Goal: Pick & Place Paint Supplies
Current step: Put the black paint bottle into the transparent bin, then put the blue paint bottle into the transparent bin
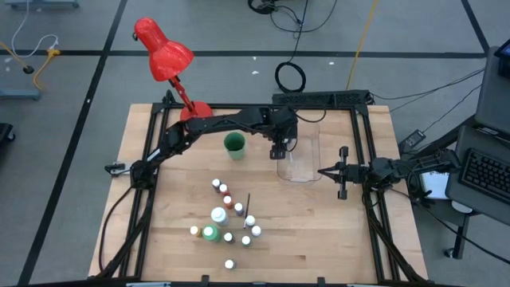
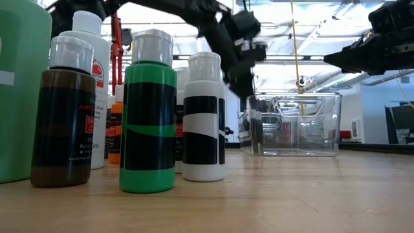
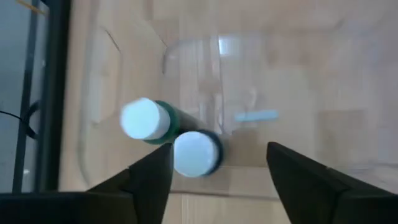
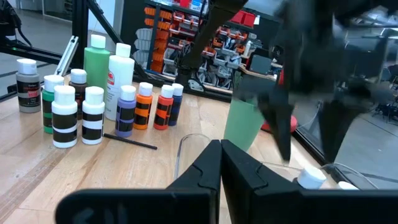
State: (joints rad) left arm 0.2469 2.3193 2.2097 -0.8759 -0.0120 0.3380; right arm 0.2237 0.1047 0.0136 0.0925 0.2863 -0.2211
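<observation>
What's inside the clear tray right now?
Two white-capped paint bottles lie in the clear tray, one green, one dark. The left gripper hangs open above them, hiding part of the tray floor.

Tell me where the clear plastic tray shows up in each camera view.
High view: clear tray right of centre, under the left claw.
Low view: right of centre, behind the bottles.
Left wrist view: fills the frame, two bottles inside.
Right wrist view: rim at bottom centre.
Shared landmark: green cup.

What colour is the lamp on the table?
Bright red. The lamp shows best in the high view, at the table's far left corner.
</observation>
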